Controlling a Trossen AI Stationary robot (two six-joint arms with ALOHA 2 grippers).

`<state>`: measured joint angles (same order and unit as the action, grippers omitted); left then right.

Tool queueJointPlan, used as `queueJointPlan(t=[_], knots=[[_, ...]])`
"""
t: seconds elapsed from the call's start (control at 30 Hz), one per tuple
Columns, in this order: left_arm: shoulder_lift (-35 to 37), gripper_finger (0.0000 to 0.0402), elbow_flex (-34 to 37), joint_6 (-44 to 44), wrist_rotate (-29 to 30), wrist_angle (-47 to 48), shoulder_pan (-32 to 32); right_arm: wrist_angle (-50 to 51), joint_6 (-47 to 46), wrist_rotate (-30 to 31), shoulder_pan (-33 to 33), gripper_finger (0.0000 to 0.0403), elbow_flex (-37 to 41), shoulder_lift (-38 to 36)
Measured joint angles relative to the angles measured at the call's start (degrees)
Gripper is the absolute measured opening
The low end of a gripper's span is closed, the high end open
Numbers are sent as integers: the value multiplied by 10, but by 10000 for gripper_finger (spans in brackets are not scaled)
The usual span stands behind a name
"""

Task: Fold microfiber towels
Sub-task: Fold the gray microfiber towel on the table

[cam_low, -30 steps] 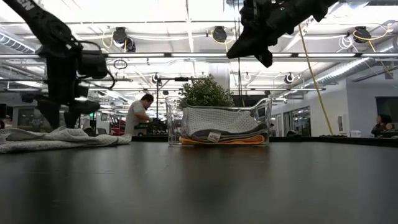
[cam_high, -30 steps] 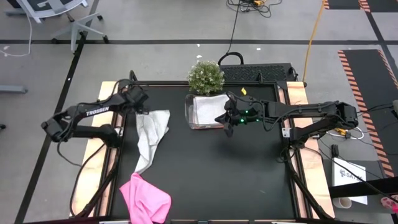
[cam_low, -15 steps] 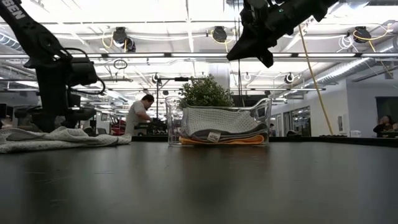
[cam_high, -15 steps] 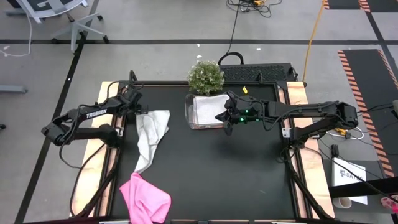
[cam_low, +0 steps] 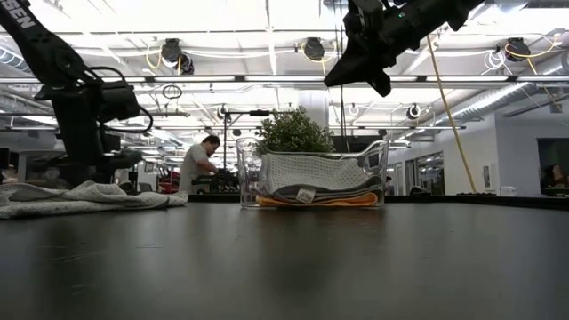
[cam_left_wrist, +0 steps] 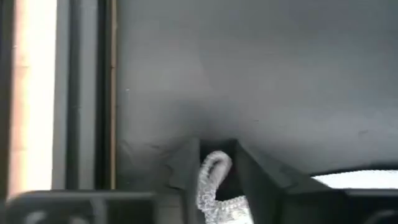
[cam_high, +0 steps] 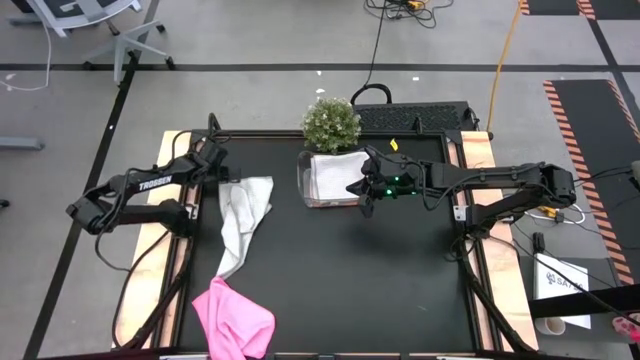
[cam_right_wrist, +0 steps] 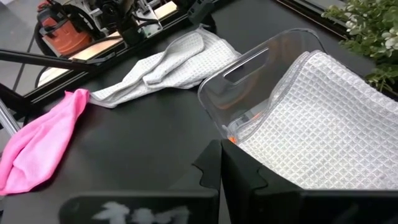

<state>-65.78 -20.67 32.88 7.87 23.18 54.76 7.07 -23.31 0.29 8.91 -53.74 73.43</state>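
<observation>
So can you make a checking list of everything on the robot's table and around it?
Surface: black table, wooden side strips.
Job's things: grey towel crumpled at left; pink towel bunched at near edge; folded grey towel over an orange one in clear tub.
Clutter: potted plant behind tub.
Grippers: left gripper pinching the grey towel's edge; right gripper shut, above tub.
Cables: black cable on the floor behind table.
Surroundings: office chair, person far off.

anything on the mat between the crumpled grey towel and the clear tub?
Nothing: bare black mat separates the crumpled light grey microfiber towel from the clear plastic tub, seen in the high view.
</observation>
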Motion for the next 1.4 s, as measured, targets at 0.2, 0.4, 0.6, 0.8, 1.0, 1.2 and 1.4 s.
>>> queueJointPlan(t=[0.2, 0.4, 0.6, 0.8, 1.0, 1.2, 1.4], knots=[[0, 9, 3, -52, -22, -5, 0, 0, 0, -2, 0, 2, 0, 0], [-1, 3, -13, -74, -28, 25, 0, 0, 0, -3, 0, 2, 0, 0], [-3, 2, -49, -76, -40, 84, -2, 0, 0, -3, 0, 2, 0, 0], [-3, 39, -57, -92, -31, 106, -1, 0, 0, -6, 0, 2, 0, 0], [-2, 99, -57, -101, -24, 107, -1, 0, 1, -6, 0, 2, 0, 0], [-2, 145, -58, -108, -20, 108, -1, 0, 1, -6, 0, 2, 0, 0], [-2, 158, -58, -107, 17, 133, 0, 0, 2, -6, 0, 2, 0, 0]])
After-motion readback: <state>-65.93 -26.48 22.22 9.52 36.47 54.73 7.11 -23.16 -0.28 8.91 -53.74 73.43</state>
